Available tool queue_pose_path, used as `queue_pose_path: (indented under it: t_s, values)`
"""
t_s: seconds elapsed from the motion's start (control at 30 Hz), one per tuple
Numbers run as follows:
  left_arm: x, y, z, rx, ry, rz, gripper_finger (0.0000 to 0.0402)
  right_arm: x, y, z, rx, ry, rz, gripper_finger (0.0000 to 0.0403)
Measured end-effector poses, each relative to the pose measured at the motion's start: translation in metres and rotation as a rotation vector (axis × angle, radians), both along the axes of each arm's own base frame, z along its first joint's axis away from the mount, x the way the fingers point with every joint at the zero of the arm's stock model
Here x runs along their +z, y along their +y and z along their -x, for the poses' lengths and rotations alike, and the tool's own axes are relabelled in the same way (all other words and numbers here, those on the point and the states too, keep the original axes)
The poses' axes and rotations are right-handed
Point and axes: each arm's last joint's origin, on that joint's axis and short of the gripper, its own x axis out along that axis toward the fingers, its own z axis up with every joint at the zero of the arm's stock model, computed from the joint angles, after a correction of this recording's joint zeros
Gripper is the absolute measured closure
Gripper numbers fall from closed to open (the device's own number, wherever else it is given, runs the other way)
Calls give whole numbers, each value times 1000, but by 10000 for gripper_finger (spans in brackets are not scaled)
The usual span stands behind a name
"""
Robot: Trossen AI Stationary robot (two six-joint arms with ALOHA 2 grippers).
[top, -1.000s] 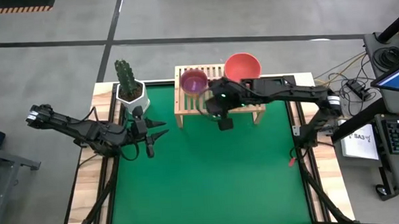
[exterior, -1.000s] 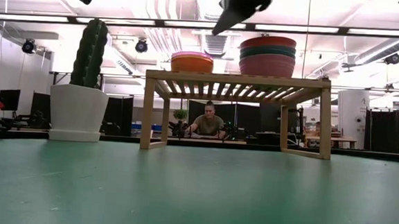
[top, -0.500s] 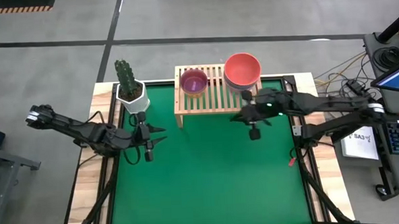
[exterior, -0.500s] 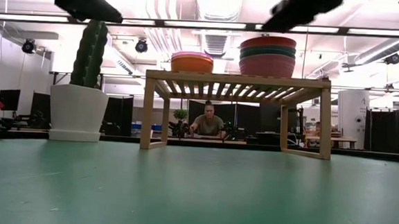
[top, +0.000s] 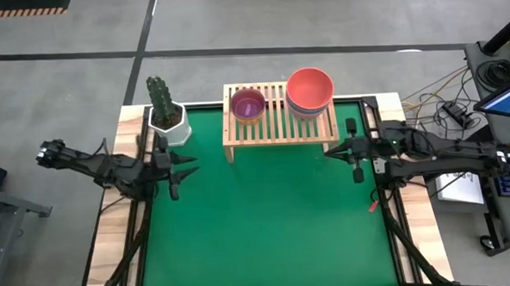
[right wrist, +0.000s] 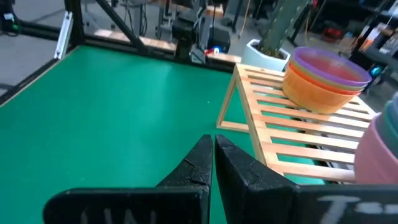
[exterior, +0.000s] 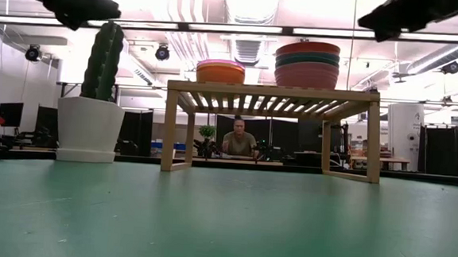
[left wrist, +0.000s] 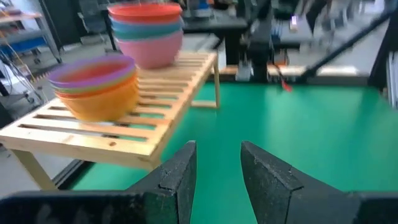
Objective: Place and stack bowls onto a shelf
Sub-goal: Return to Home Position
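Purple-topped small plastic bowl stack (top: 248,104), red-topped large bowl stack (top: 309,89) nested for stability on light-wood slatted shelf (top: 276,132), green worktop (top: 267,220) 12 o'clock; left tool (top: 187,167) spread, 9 o'clock; right tool (top: 331,152) pressed together, 3 o'clock

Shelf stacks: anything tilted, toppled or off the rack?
Nothing stands out. The small stack and the large stack sit upright and nested on the shelf. Left claw, open, and right claw, shut, hang clear of it.

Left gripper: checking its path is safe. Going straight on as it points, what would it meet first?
Nothing close, it seems: the left gripper, open, points across the bare green mat, passing in front of the shelf. First in line looks to be the right gripper opposite, though depth is unclear.
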Motion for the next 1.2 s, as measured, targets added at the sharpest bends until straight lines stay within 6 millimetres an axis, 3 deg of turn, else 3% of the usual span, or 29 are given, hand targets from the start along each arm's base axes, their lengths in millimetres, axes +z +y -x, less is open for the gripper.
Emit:
queue_pose_path:
  t_s: [0.17, 0.47, 0.73, 0.87, 1.2]
  values:
    - [-11, 8, 20, 41, -99, 35, 293, -3, 5, 30, 0, -121, 18, 394]
    - [-37, 17, 44, 55, -243, 101, 293, -12, 8, 53, 14, -247, 1, 394]
    - [-54, 16, 40, 74, -275, 114, 293, -15, 12, 70, 39, -388, -18, 394]
    - [-63, 14, 36, 73, -286, 117, 293, -25, 13, 73, 69, -472, -33, 394]
    - [-89, 12, 29, 72, -330, 159, 293, -76, 9, 44, 79, -487, -78, 394]
